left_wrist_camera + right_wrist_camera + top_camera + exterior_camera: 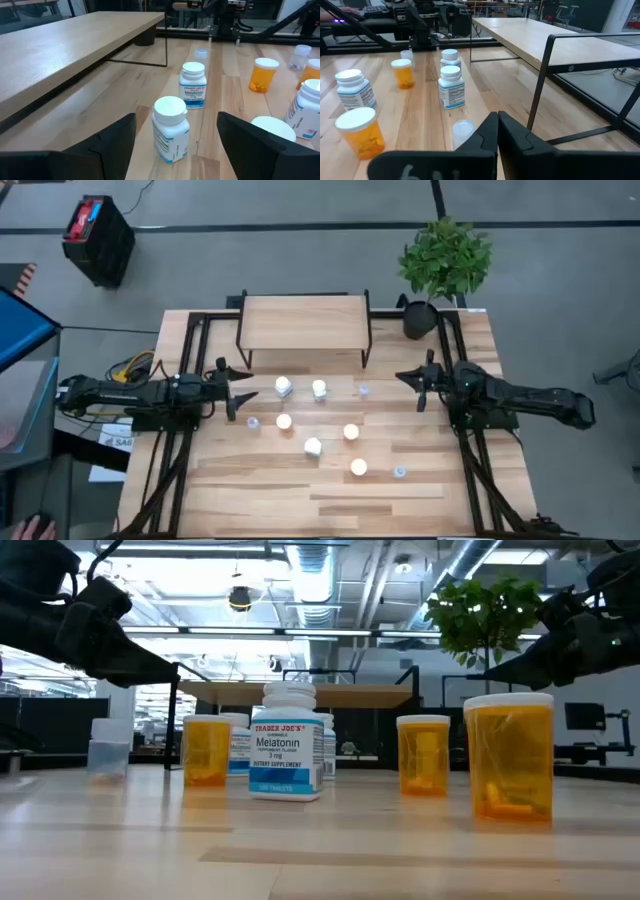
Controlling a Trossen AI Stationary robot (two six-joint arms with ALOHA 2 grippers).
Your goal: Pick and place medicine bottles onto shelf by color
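Several small bottles stand upright on the slatted tabletop in front of the shelf (305, 323): white ones (283, 387) (319, 389) (313, 447), orange ones (284, 421) (351, 432) (358, 468) and clear ones (363, 390) (253, 421) (400, 472). My left gripper (238, 388) is open and empty at the left. Its fingers frame the nearest white bottle (171, 129) from a short way off. My right gripper (408, 383) is shut and empty at the right, with a clear bottle (462, 131) just ahead of its fingertips (497, 122).
The shelf's wooden top (75, 40) is bare, and its thin black legs (540, 85) stand near both grippers. A potted plant (445, 260) stands at the table's far right corner. Bare tabletop lies along the near edge (320, 510).
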